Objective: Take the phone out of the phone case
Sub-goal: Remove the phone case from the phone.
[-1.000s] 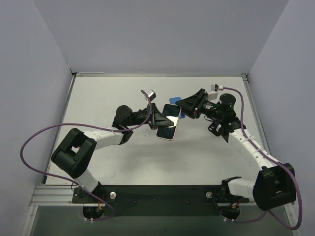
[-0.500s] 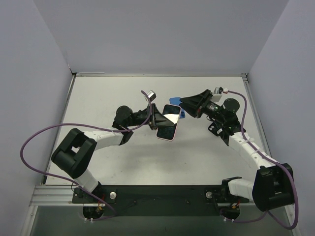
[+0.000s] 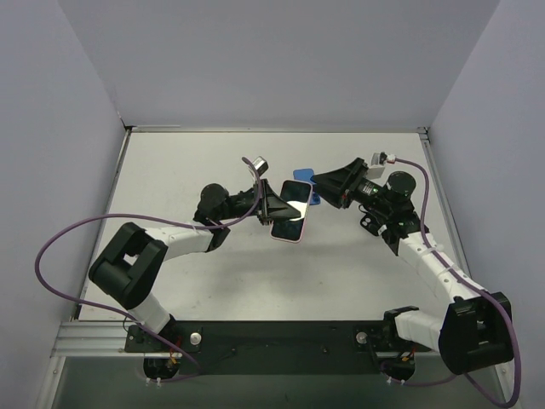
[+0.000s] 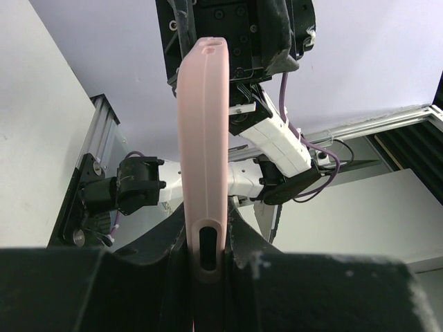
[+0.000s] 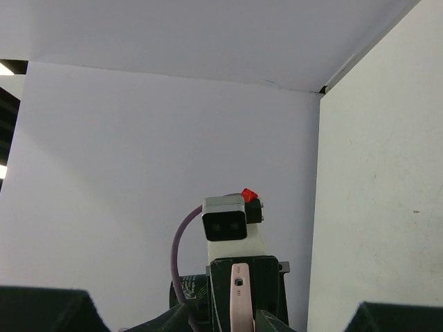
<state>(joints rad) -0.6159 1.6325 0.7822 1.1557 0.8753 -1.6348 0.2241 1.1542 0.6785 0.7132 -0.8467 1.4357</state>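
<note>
The phone in its pink case [image 3: 291, 215] is held off the table at the middle, screen up and tilted. My left gripper [image 3: 274, 209] is shut on the case's left long side. In the left wrist view the case's pink edge [image 4: 201, 152] stands upright between the two black fingers [image 4: 145, 277], and its port slot shows. My right gripper [image 3: 318, 187] is open just right of the phone's far end and is not touching it. In the right wrist view the case [image 5: 239, 299] shows edge-on, straight ahead between the wide-apart fingers [image 5: 41, 311].
A small blue object [image 3: 304, 174] lies on the table [image 3: 170, 170] under the right gripper, partly hidden. Grey walls close in the left, back and right sides. A black rail [image 3: 281, 336] with the arm bases runs along the near edge.
The right arm's wrist has shifted slightly right and up, with its gripper still pointing at the phone's far end. The left gripper and the phone have stayed in place.
</note>
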